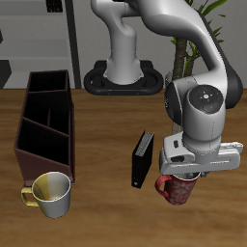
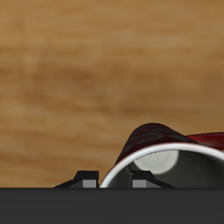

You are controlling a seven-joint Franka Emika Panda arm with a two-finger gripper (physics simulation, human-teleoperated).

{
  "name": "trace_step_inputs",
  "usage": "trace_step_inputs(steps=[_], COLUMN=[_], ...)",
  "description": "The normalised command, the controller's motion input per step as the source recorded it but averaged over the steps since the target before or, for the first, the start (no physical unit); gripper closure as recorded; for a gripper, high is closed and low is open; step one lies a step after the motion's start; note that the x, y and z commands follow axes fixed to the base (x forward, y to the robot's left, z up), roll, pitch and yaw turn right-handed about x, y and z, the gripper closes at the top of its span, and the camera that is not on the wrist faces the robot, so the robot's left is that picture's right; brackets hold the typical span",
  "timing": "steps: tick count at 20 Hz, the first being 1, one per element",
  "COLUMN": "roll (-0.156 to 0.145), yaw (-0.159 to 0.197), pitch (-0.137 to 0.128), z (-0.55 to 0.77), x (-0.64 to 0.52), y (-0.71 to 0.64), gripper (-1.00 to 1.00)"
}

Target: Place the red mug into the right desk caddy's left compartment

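Red mug (image 1: 178, 189) sits directly beneath the gripper (image 1: 189, 175), upright, mouth up; whether its base rests on the table (image 1: 106, 217) or is just clear cannot be told. Wrist view: the fingertips (image 2: 86, 178) straddle the near rim of the red mug (image 2: 162, 144), one outside the wall, one inside the grey bore. Jaws look narrowed onto that wall, so I judge a pinch. Right desk caddy (image 1: 43, 121) lies well apart, across the table past the black box (image 1: 142, 159). The yellow-olive mug (image 1: 51, 194) stands just in front of the caddy.
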Motion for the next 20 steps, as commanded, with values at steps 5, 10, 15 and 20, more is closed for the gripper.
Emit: trace_step_inputs(steps=[5, 10, 15, 20], roll=[0.022, 0.022, 0.032, 0.008], yaw=[0.007, 0.019, 0.010, 0.000], pitch=[-0.018, -0.063, -0.088, -0.058], z=[0.14, 0.45, 0.66, 0.60], x=[-0.03, -0.12, -0.23, -0.27], y=[0.04, 0.09, 0.11, 0.00], gripper=[1.00, 1.00, 1.00, 1.00])
